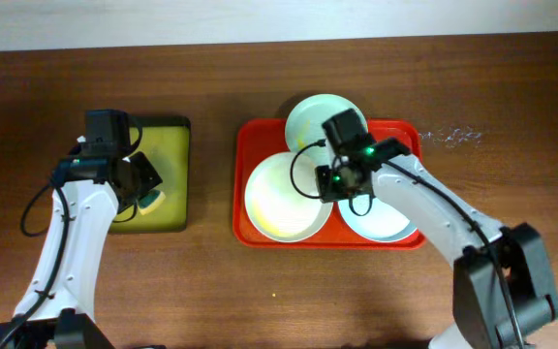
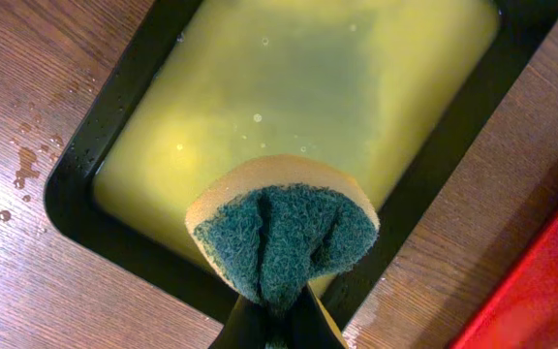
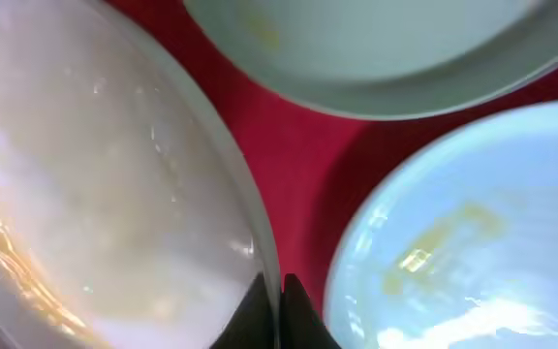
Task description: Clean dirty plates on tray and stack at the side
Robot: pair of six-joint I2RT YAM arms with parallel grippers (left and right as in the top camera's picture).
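Note:
Two dirty plates lie on the red tray [image 1: 250, 233], with a white one [image 1: 279, 199] held above it at the left: a mint green one [image 1: 310, 118] at the back, a pale blue one [image 1: 381, 221] at the right. My right gripper [image 1: 329, 182] is shut on the white plate's right rim [image 3: 260, 233], between the plates. The blue plate [image 3: 473, 233] shows a yellowish smear; the green plate [image 3: 376, 48] lies above it in the right wrist view. My left gripper [image 1: 143, 189] is shut on a folded green-and-yellow sponge [image 2: 281, 228] over the yellow-green tray [image 2: 308, 87].
The black-rimmed yellow-green tray [image 1: 168, 131] holds yellowish liquid and sits left of the red tray. Water drops lie on the wooden table [image 2: 17, 174] beside it. A wet patch [image 1: 449, 136] lies right of the red tray. The red tray's corner [image 2: 541, 291] shows in the left wrist view.

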